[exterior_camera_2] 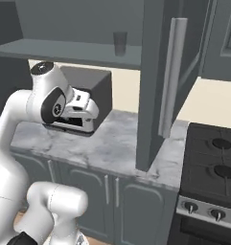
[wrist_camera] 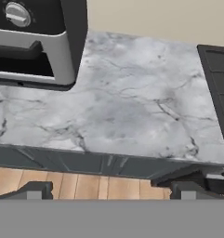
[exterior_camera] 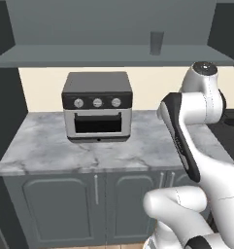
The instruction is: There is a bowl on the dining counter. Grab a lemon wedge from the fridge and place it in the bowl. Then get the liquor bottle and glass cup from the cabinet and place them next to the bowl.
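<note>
The glass cup (exterior_camera: 157, 43) (exterior_camera_2: 120, 43), a small grey tumbler, stands upright on the flat shelf of the cabinet (exterior_camera: 89, 54) (exterior_camera_2: 59, 48), above the wall counter. My gripper (wrist_camera: 111, 190) hangs well below the shelf, over the counter's front edge. It looks down at the marbled top and is open, its two fingertips (wrist_camera: 35, 189) set wide apart with nothing between them. The hand sits in front of the toaster oven in the right base view. The bowl, dining counter, lemon wedge, fridge and liquor bottle are out of view.
A toaster oven (exterior_camera: 97, 106) (wrist_camera: 34, 42) stands on the marbled wall counter (exterior_camera: 113, 153) (wrist_camera: 132, 107). A tall cabinet door (exterior_camera_2: 157, 86) with a silver bar handle juts open over the counter's right end. A black stove (exterior_camera_2: 213, 167) (wrist_camera: 218, 88) adjoins on the right.
</note>
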Robot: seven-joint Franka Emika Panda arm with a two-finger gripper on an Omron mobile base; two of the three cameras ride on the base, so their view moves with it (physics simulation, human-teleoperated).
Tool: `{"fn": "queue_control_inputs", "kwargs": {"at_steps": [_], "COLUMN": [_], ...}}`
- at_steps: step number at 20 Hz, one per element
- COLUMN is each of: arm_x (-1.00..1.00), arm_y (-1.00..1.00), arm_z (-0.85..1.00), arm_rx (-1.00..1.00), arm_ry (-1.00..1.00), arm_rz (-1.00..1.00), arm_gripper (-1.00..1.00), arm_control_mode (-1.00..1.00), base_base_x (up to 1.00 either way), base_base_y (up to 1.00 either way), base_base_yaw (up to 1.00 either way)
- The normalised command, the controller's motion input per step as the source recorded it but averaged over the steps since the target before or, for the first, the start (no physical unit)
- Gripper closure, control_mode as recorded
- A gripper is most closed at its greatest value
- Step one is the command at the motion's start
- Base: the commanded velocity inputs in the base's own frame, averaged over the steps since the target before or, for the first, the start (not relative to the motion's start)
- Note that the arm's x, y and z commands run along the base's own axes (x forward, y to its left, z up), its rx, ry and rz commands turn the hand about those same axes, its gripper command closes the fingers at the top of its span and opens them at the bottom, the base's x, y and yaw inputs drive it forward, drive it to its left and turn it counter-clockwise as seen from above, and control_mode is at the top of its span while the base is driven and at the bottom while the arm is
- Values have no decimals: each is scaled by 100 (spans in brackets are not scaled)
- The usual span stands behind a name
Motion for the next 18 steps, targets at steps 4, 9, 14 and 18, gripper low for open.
{"fn": "queue_control_inputs", "kwargs": {"at_steps": [4, 9, 14, 18], "arm_x": [0, 0, 0, 2], "arm_y": [0, 0, 0, 0], "arm_z": [0, 0, 0, 2], "arm_rx": [0, 0, 0, 0], "arm_ry": [0, 0, 0, 0], "arm_rz": [0, 0, 0, -2], "arm_gripper": [-100, -100, -100, -100], "arm_control_mode": [100, 100, 100, -100], "base_base_x": [73, 70, 65, 32], "base_base_y": [1, 2, 13, 10], "base_base_yaw": [-9, -24, -32, -14]}}
